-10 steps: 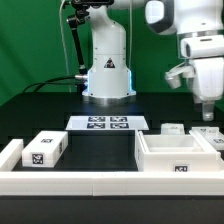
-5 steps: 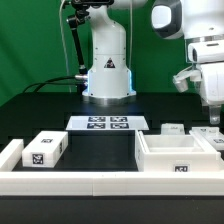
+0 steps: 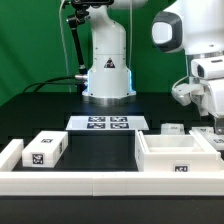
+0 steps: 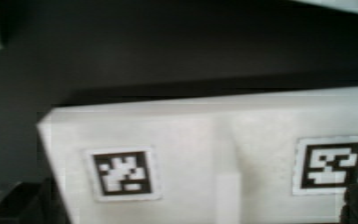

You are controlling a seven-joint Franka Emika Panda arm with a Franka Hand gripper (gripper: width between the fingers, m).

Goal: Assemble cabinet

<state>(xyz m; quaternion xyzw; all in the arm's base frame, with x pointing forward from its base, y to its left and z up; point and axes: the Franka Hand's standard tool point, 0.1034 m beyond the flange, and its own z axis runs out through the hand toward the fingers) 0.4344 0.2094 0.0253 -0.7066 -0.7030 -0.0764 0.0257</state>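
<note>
- The cabinet's large white plastic box body [image 3: 178, 156] stands open-topped on the black table [image 3: 100, 145], toward the exterior view's right. A square tag shows on its front wall.
- A smaller white drawer block [image 3: 45, 150] with a black-and-white tag lies well apart from it at the exterior view's left, just beside a plain white block [image 3: 10, 153].
- A small white piece [image 3: 172, 128] sits just behind the box body.
- The two-finger gripper [image 3: 216, 120] hangs low at the exterior view's right edge, behind the box body. Its jaws are wide apart.
- The blurred wrist view shows a white block face [image 4: 211, 140] carrying two tags.
- The flat white marker board [image 3: 107, 123] lies in front of the white robot base [image 3: 107, 70].
</note>
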